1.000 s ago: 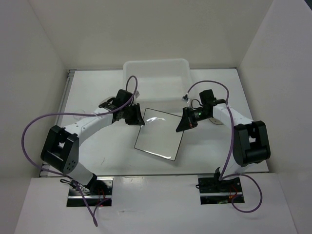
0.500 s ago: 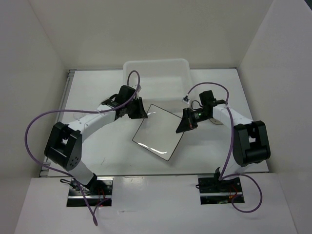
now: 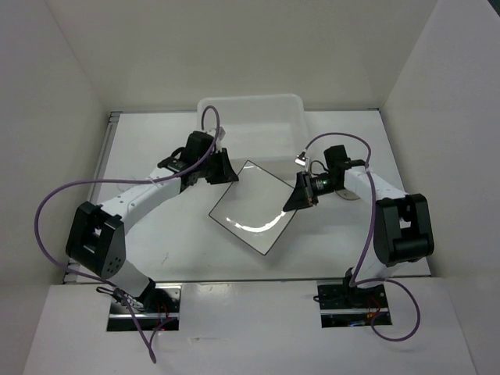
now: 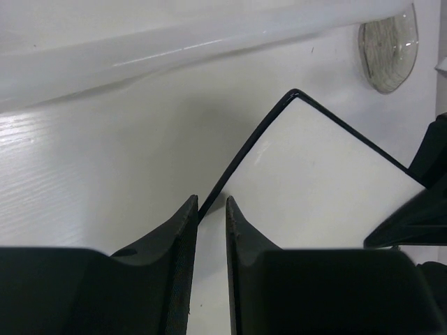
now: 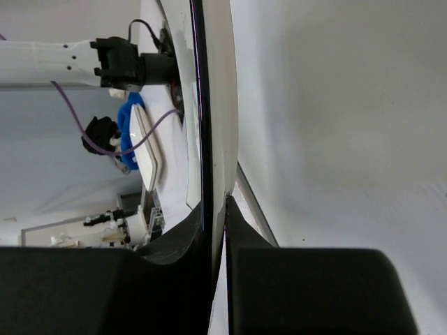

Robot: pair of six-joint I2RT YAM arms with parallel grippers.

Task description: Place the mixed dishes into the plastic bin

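White square plate [image 3: 250, 207] is tilted up over the table [image 3: 144, 160], just in front of the plastic bin [image 3: 250, 105]. The left pincer [image 3: 226, 173] is closed tight on its left edge, and the right pincer [image 3: 294, 203] is closed tight on its right edge

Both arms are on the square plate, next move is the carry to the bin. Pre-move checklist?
1. Grip of left end effector on square plate: ok, jaws closed on its dark edge.
2. Grip of right end effector: ok, the opposite edge sits between its jaws.
3. Plate off the table: far corner raised, ok; near corner cannot tell.
4. Fit in plastic bin: ok, open top, wider than the plate.
5. Loose saucer: ok, lies apart from the plate, beyond its far corner.
6. Height to clear the bin rim: cannot tell.
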